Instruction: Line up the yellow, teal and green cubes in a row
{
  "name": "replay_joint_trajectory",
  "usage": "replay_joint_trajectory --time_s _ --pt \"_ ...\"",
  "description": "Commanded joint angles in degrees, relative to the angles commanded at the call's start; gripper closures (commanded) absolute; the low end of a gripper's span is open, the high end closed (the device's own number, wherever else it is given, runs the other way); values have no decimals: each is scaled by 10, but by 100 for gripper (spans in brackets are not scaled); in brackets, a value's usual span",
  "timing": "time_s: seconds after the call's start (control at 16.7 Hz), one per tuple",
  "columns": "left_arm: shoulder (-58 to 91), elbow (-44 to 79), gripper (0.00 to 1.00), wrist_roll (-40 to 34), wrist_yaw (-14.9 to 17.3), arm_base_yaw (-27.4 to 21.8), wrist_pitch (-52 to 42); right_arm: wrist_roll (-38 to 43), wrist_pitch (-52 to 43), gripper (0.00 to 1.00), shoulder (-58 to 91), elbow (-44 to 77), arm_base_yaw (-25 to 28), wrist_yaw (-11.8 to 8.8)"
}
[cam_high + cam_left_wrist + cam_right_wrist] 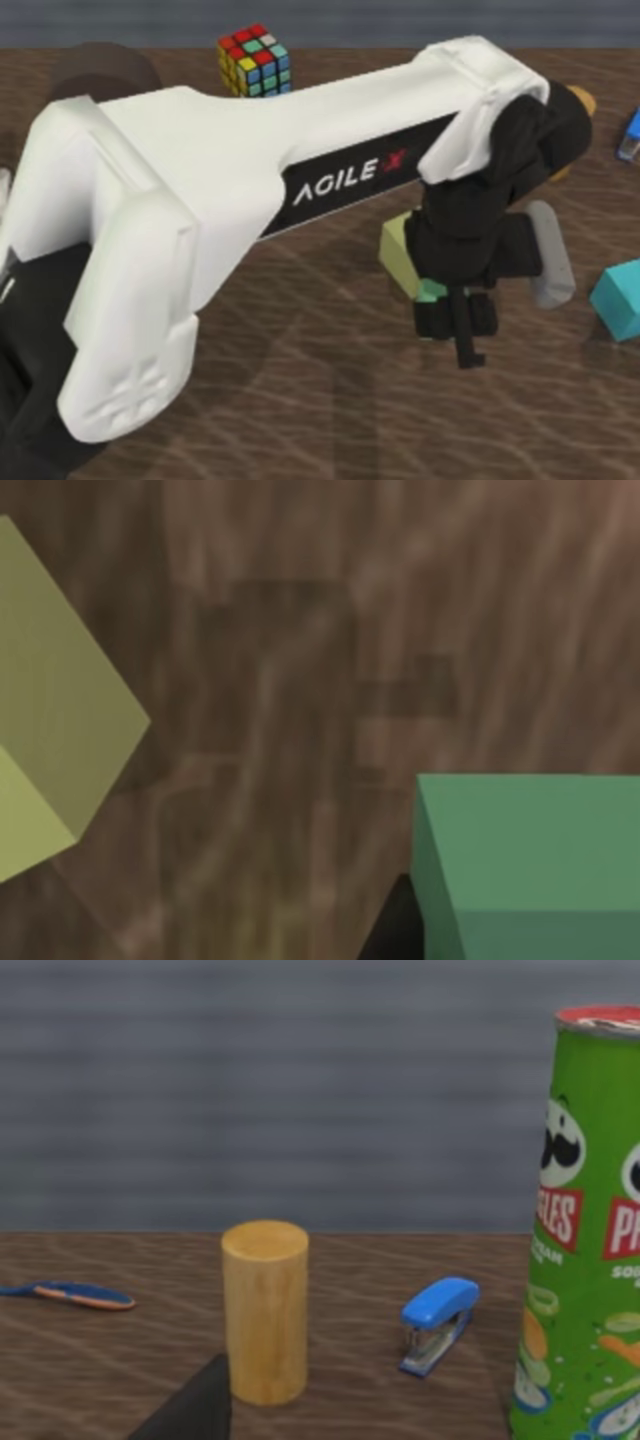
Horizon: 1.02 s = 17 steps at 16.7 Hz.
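Green cube apparently between left jaws; yellow cube beside.

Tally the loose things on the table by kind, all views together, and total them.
Plain cubes: 3 (yellow, green, teal)
Puzzle cube: 1
Wooden cylinder: 1
Stapler: 1
Chip can: 1
Blue-orange tool: 1
Total: 8

A dark brown wood-grain table is seen across all 3 views, crossed by soft grey shadows (cast from above). Beyond its far edge, a plain grey wall with faint horizontal bands is shown.
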Motion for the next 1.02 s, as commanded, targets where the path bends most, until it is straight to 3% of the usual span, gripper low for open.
replay_joint_trajectory --time_s 0.42,0.72,1.02 --pt "29 -84 100 -1 0 -2 116 0 0 0 0 0 0 0" --pt "33 -95 100 -1 0 -3 131 0 0 0 0 0 0 0" --pt "33 -95 62 -1 0 -3 131 0 0 0 0 0 0 0"
